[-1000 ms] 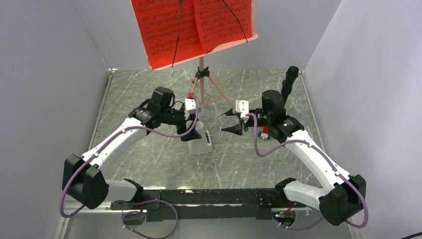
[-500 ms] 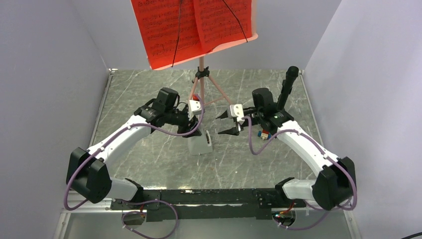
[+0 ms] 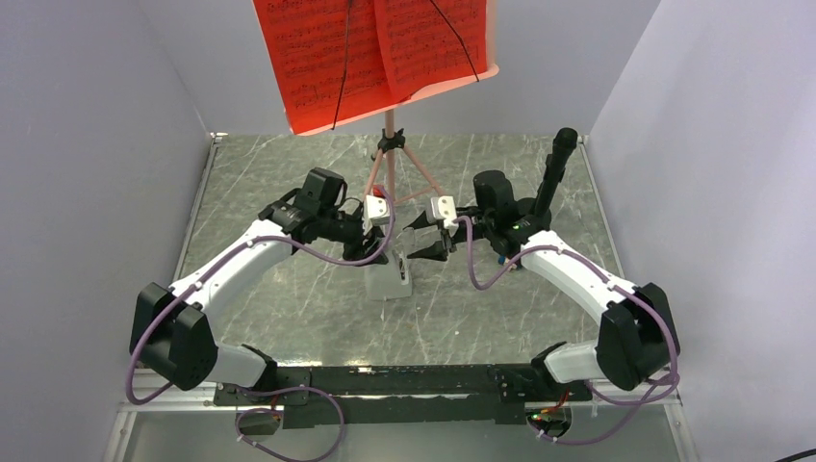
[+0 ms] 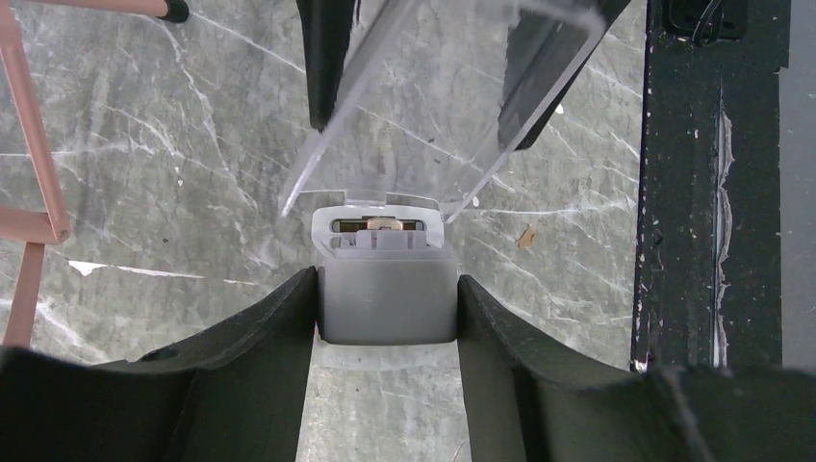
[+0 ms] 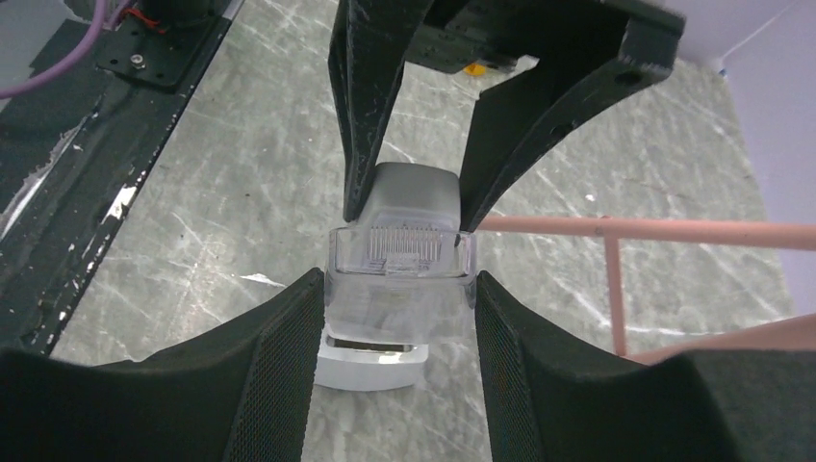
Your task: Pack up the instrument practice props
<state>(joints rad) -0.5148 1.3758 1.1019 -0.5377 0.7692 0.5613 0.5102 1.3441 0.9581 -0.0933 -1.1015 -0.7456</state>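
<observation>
The pink music stand (image 3: 390,130) stands at the back on tripod legs, which also show in the left wrist view (image 4: 29,144) and the right wrist view (image 5: 625,229). Red sheet-music pages (image 3: 337,48) rest on its desk. The white metronome (image 3: 390,281) stands on the table in the middle. My left gripper (image 3: 377,243) (image 4: 385,279) is shut on the metronome's white body (image 4: 385,303). My right gripper (image 3: 423,241) (image 5: 396,279) is shut on the metronome's clear cover (image 5: 399,260) (image 4: 423,106).
A black upright cylinder (image 3: 561,159) stands at the back right, behind the right arm. A small coloured block (image 3: 378,191) lies by the stand's legs. White walls close in the left, back and right. The black base rail (image 3: 385,385) runs along the near edge.
My right gripper has moved left to the metronome with the clear cover it already held. My left gripper has shifted slightly and closed on the metronome.
</observation>
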